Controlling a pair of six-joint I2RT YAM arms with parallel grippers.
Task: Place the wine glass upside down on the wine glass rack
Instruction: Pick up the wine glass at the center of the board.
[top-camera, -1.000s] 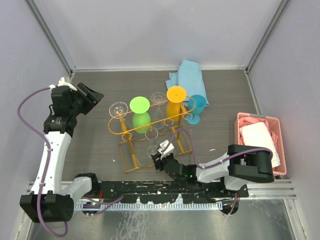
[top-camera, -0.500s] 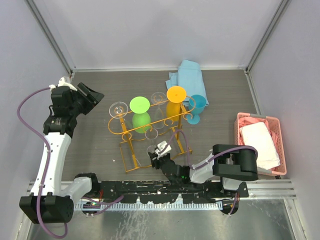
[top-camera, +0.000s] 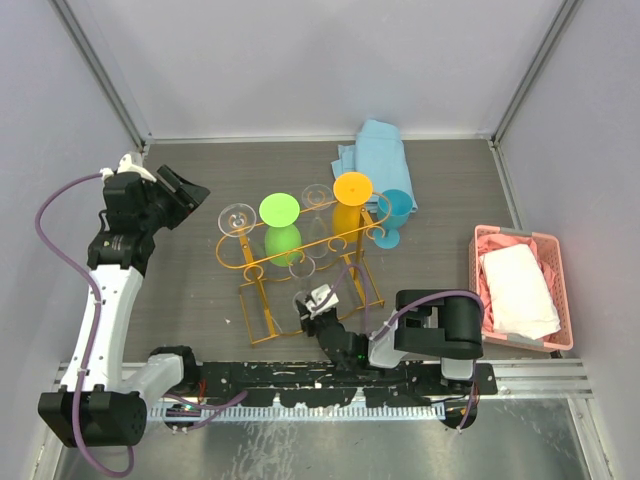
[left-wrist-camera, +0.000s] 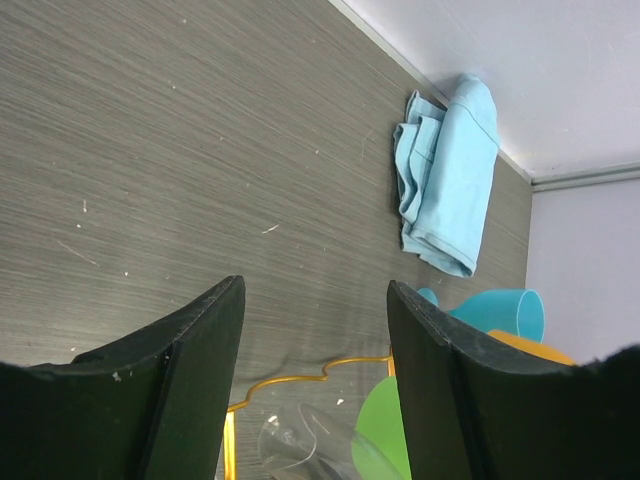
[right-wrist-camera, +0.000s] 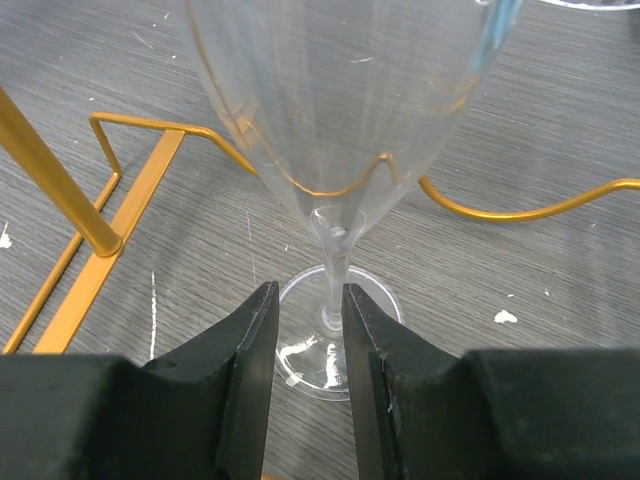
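A clear wine glass (top-camera: 303, 299) stands upright on the table at the near side of the orange-gold wine glass rack (top-camera: 258, 263). My right gripper (top-camera: 316, 304) lies low on the table beside it. In the right wrist view the stem (right-wrist-camera: 331, 262) rises just past my right gripper (right-wrist-camera: 307, 295), whose jaws stand narrowly open on either side of it, with a gap showing. Rack wire (right-wrist-camera: 129, 214) runs behind the bowl. My left gripper (top-camera: 189, 191) hovers part open at the far left, holding nothing; the left wrist view shows the left gripper (left-wrist-camera: 315, 290) above the rack's rail (left-wrist-camera: 300, 384).
On the rack hang a green glass (top-camera: 279, 209), an orange glass (top-camera: 352, 186) and two clear ones (top-camera: 237, 215). A blue glass (top-camera: 395, 210) stands beside it. A blue cloth (top-camera: 375, 150) lies at the back. A pink basket (top-camera: 512, 239) with white cloth sits right.
My right arm has folded further left and its gripper has crept up to the clear glass, the jaws narrowing around the stem. The left arm has not moved.
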